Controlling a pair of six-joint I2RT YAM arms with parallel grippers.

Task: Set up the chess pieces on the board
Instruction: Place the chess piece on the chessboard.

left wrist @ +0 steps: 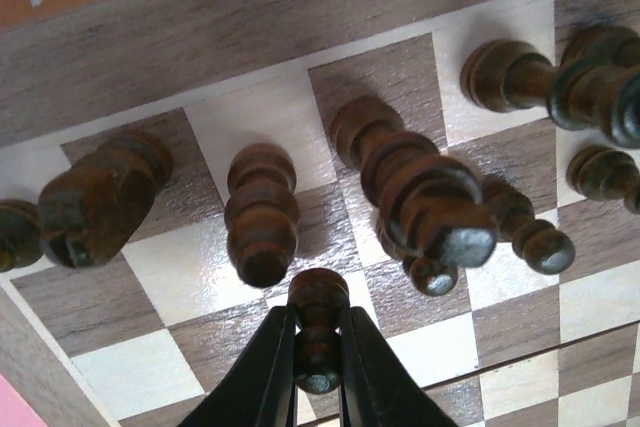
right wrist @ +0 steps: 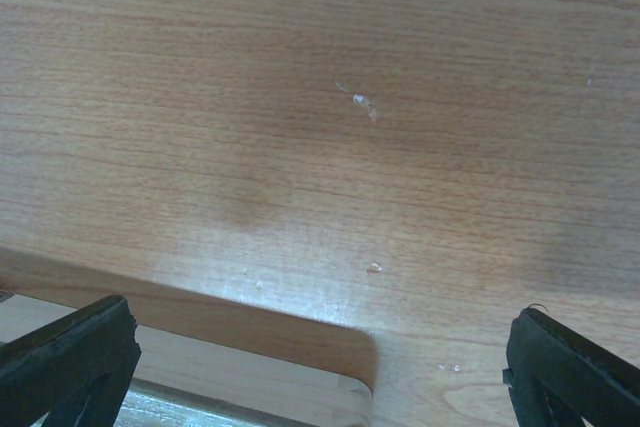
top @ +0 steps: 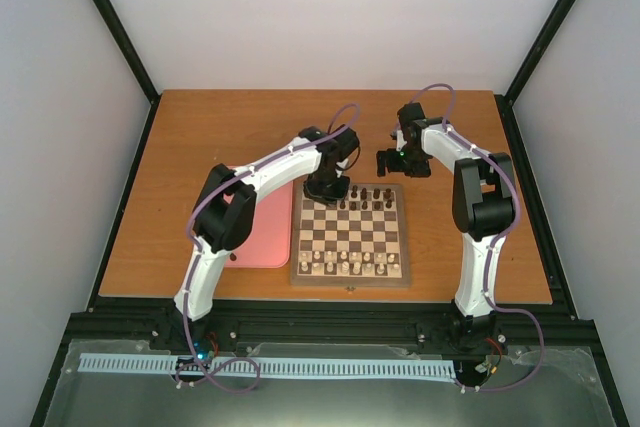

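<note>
Looks nearly done: dark chess pieces [top: 365,197] along the board [top: 350,282]'s far rows, pale pieces [top: 345,263] along the near rows. Pinches one dark pawn [left wrist: 318,347] upright in the closed left gripper [left wrist: 318,319] over far-left squares. Holds the right gripper [top: 392,161] wide open, empty, over the table [right wrist: 320,97].

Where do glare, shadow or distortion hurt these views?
Top view: even light, but the dark pieces are too small to tell apart. Left wrist view: glare on pale squares of the board, pieces splay outward from the wide lens, and the pawn in the shut left gripper is fairly sharp. Right wrist view: soft shadow and a bright patch on the table, between the open right gripper's dark fingers.
</note>
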